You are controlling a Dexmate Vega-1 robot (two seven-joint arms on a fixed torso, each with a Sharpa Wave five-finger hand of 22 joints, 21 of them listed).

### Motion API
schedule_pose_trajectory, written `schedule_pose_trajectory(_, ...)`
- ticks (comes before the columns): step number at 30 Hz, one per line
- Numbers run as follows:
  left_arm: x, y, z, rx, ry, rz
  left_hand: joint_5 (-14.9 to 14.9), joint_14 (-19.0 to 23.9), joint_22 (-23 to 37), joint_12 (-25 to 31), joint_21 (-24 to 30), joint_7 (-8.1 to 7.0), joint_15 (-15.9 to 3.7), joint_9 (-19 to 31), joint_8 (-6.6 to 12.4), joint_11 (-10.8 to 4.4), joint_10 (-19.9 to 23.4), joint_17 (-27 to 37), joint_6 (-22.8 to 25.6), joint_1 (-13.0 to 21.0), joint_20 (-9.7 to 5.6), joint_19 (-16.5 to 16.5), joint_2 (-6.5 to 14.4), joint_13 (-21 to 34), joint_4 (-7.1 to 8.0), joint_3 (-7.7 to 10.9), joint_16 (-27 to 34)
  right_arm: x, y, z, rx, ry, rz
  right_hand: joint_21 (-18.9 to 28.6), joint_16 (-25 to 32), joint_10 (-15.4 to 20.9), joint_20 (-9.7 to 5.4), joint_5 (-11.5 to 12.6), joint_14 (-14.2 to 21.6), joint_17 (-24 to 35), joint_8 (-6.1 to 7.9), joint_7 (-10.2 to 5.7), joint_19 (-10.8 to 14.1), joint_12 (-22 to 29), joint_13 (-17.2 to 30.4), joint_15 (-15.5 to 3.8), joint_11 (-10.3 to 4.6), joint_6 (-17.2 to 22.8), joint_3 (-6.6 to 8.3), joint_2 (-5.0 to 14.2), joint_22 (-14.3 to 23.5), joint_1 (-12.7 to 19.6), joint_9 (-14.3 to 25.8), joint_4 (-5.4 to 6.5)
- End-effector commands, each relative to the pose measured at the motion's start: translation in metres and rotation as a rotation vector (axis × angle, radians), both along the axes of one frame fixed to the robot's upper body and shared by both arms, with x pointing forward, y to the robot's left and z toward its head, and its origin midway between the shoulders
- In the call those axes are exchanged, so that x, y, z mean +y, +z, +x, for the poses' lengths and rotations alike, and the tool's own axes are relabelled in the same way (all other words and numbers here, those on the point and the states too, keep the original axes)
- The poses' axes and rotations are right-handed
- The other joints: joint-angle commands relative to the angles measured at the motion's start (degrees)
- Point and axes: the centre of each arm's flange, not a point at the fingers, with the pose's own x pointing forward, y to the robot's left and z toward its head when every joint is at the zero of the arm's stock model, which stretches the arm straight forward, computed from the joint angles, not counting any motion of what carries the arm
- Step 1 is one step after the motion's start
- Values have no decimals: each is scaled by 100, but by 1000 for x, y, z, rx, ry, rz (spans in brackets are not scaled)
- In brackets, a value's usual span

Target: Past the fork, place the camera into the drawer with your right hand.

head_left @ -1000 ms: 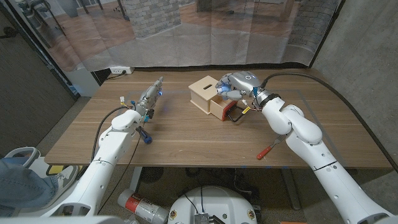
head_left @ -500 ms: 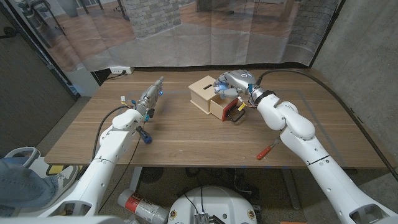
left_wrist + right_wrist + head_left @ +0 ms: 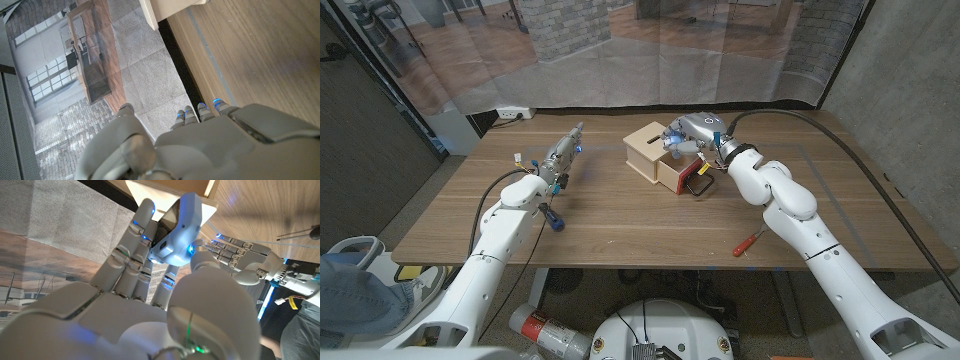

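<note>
The head view is evenly lit and rather soft, with a cloth printed with a room scene hanging behind the counter [image 3: 650, 225]. Shadows on the wood are weak and short. The picture bends at its edges, so the walls lean outward. In the left wrist view the wood shows a pale glare, and the left hand [image 3: 200, 145] close to the lens is blurred. In the right wrist view the right hand [image 3: 145, 305] is out of focus, with small blue lights glowing on its fingers [image 3: 142, 222].

One drawer box [image 3: 656, 155] (two screwdrivers [image 3: 751, 241]).
</note>
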Motion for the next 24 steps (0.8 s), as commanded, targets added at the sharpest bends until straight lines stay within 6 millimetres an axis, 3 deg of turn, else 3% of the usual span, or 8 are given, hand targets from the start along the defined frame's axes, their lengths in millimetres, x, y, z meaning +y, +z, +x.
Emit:
schedule_pose_trajectory(1, -1, -1, 0, 2, 4, 0, -17, -30, 27, 15, 0, -12, 9, 30, 33, -9, 3, 24, 34, 16, 1, -25, 62, 22, -4, -30, 34, -4, -2, 11, 45, -41, 23, 72, 22, 1114, -127, 33, 258, 4, 0, -5, 0, 53, 34, -510, -916, 26, -35, 383, -1, 316, 9, 20)
schedule_pose_trajectory(24, -8, -3, 14, 9, -24, -3, -18, -30, 27, 13, -1, -7, 8, 29, 38, -13, 0, 24, 54, 20, 2, -30, 68, 22, -5, -43, 34, 7, 1, 18, 135, -117, 57, 117, -7, 1289, -134, 25, 338, -38, 25, 50, 8, 48, 22, -508, -851, 122, -97, 352, -14, 221, 1, 48)
